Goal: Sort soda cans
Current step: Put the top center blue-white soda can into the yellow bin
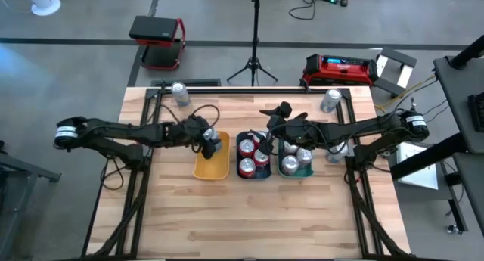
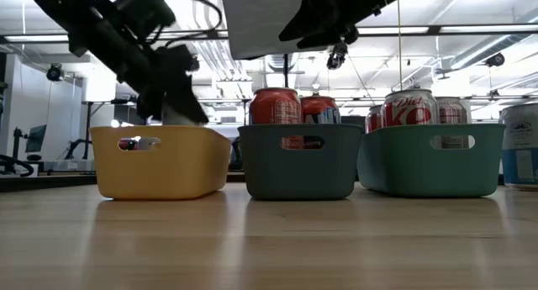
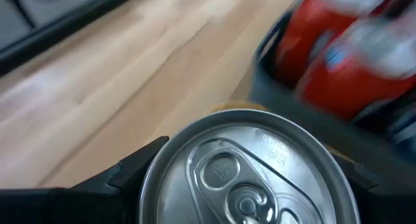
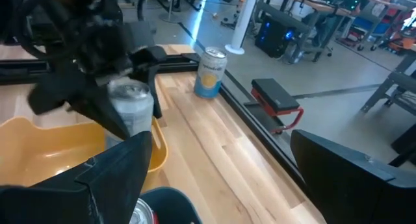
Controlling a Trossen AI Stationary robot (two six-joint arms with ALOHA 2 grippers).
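My left gripper [image 1: 210, 144] is over the yellow tray [image 1: 198, 169], shut on a silver soda can [image 3: 244, 182] that stands upright. Red cans [image 1: 248, 156] stand in the dark middle tray [image 2: 298, 168], and silver cans [image 1: 293, 163] in the green tray [image 2: 433, 168]. My right gripper [image 1: 266, 126] hovers open above the middle and green trays, holding nothing. Loose cans stand on the table at the far left [image 1: 179, 92], at the far right [image 1: 330, 100] and beside the green tray [image 1: 338, 151]. My left gripper pinches the silver can's side wall just below its top rim [image 4: 133, 107] between its two fingers [image 3: 133, 172], one on each side. The fingers come from above, slanting down from the table's left. The can stays upright over the yellow tray; the tray wall hides its bottom.
The three trays stand side by side at mid-table, between the two arms. Bare wood lies in front of them toward the near edge [image 1: 249, 223]. A black rail [image 1: 249, 88] runs along the far edge.
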